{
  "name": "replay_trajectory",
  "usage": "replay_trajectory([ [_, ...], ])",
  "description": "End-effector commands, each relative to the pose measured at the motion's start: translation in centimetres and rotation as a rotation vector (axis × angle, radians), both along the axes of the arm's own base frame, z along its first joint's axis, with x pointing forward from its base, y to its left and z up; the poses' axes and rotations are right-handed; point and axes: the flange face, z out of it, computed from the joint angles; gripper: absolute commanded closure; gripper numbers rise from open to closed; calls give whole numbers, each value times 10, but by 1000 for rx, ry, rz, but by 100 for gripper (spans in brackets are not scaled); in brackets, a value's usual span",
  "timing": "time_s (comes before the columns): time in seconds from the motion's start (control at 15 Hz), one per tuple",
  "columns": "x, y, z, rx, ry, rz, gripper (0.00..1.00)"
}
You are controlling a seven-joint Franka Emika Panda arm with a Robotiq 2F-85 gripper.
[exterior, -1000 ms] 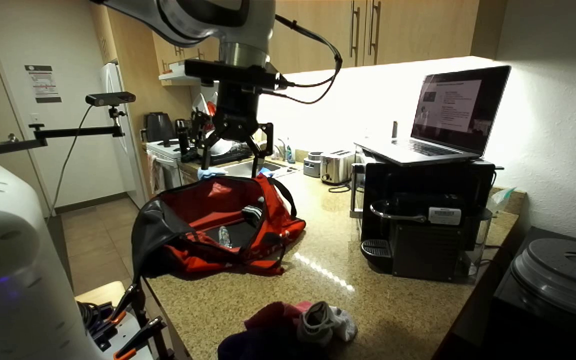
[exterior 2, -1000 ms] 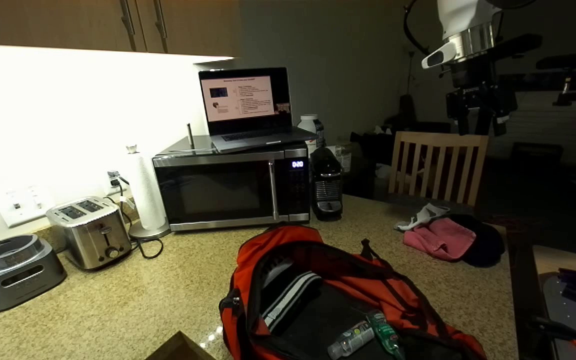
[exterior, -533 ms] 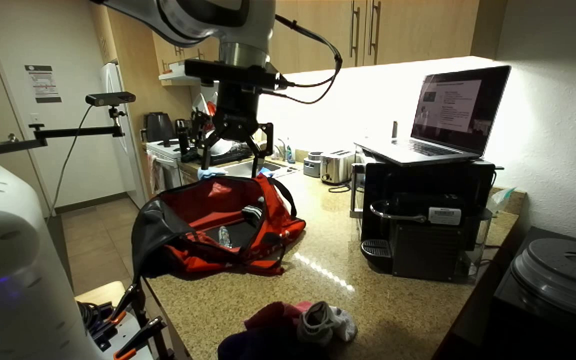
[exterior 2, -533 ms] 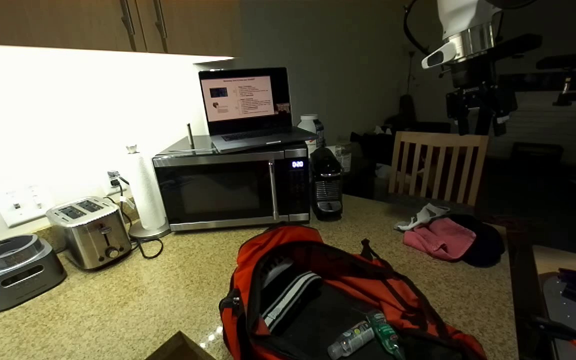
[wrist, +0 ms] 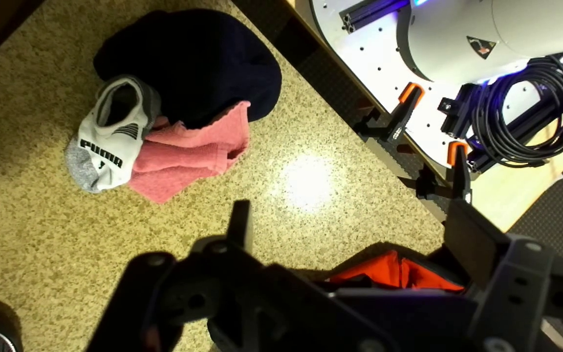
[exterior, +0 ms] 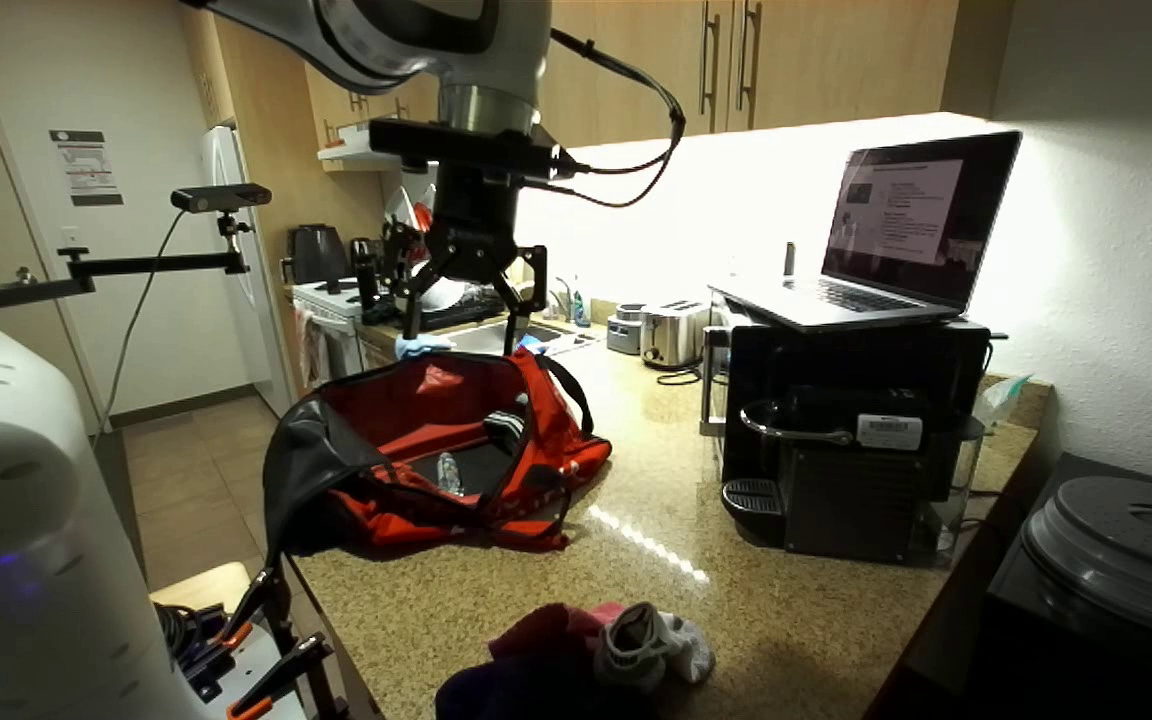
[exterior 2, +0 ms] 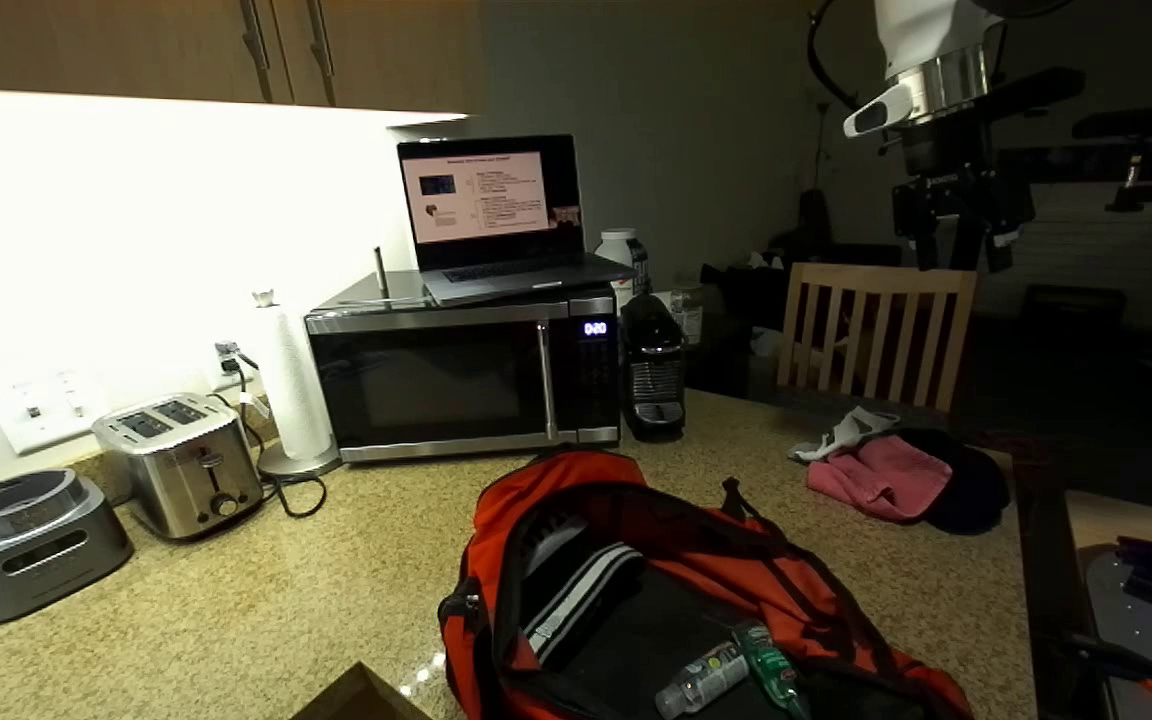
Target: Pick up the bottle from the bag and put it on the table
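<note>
The red bag (exterior: 548, 400) with black trim slumps on the speckled tan table (exterior: 756, 610), its top gaping. A clear bottle (exterior 2: 704, 680) lies inside it, against a green bottle (exterior 2: 772, 670); an exterior view shows a clear bottle (exterior: 449, 474) on the bag's dark floor. Both exterior views show my gripper (exterior: 461, 340) pointing down, apart from the bag and above counter level. In the wrist view the fingers (wrist: 472, 239) stand wide apart with nothing between them. A red bit of the bag (wrist: 379, 270) peeks past the gripper body there, and the bottles are out of that view.
A white sock (wrist: 110, 139), pink cloth (wrist: 188, 159) and dark cloth (wrist: 193, 58) lie heaped on the counter. A microwave (exterior 2: 436, 385) carries a laptop (exterior 2: 496, 215), with a coffee machine (exterior 2: 654, 370) beside it. A striped cloth (exterior 2: 581, 600) lies in the bag. A toaster (exterior 2: 181, 465) stands by the wall.
</note>
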Motion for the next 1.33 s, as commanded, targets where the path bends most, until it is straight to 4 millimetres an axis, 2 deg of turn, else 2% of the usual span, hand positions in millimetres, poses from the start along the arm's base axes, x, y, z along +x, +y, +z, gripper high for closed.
replay_trajectory([
  [0.0, 13, 6, 3, 6, -13, -29, 0],
  [0.27, 43, 18, 7, 34, -54, -97, 0],
  [0.87, 141, 63, 2, 52, -149, -220, 0],
  [1.27, 184, 94, 7, 120, -198, -300, 0],
])
